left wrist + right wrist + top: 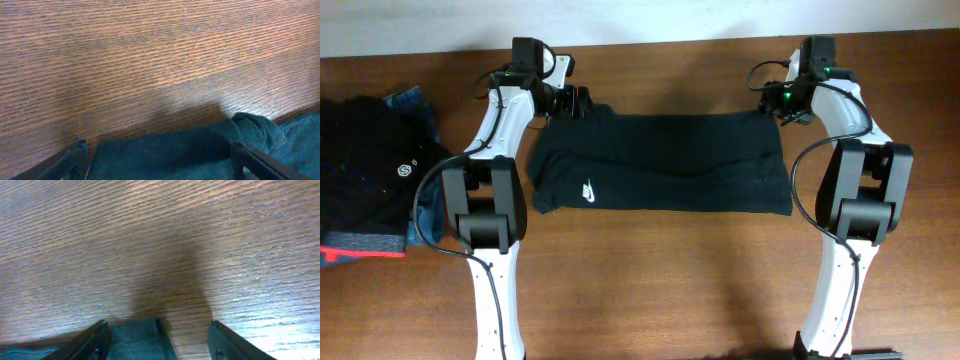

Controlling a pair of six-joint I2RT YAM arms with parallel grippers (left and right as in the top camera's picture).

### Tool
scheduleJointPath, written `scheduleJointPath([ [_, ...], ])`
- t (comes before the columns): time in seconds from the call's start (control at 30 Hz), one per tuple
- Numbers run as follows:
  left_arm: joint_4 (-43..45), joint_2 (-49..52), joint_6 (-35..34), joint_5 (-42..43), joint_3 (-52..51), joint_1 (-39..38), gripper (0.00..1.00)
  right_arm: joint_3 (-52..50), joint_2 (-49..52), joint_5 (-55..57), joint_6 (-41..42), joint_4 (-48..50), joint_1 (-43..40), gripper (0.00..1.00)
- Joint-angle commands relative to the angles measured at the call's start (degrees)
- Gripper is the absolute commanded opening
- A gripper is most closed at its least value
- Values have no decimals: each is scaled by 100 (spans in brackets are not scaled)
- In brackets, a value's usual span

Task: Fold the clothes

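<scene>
Straddling the swoosh-marked black garment (660, 165), left pincer (157, 159) and right pincer (160, 341) stand released.

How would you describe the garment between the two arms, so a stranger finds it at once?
On the wooden table, look at the centre, toward the far edge. The black garment lies there, spread flat, unlike the heaped pile of dark clothes at the left edge, and bears a white swoosh.

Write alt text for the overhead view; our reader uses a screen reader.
A black garment with a small white logo lies spread flat on a wooden table. The left tool and right tool sit at its two far corners. A pile of dark clothes lies at the table's left edge.
</scene>
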Motion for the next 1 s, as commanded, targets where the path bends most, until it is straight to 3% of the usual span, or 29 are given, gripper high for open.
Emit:
scheduleJointPath([
  [0.0,-55,269,-57,79,31,-39,90,85,140,11,118,4,50,63],
  [0.6,-85,269,-57,79,31,-39,90,59,531,79,160,-35,212,38],
  [0.97,-87,269,-57,79,31,-39,89,59,566,514,151,-208,216,36],
])
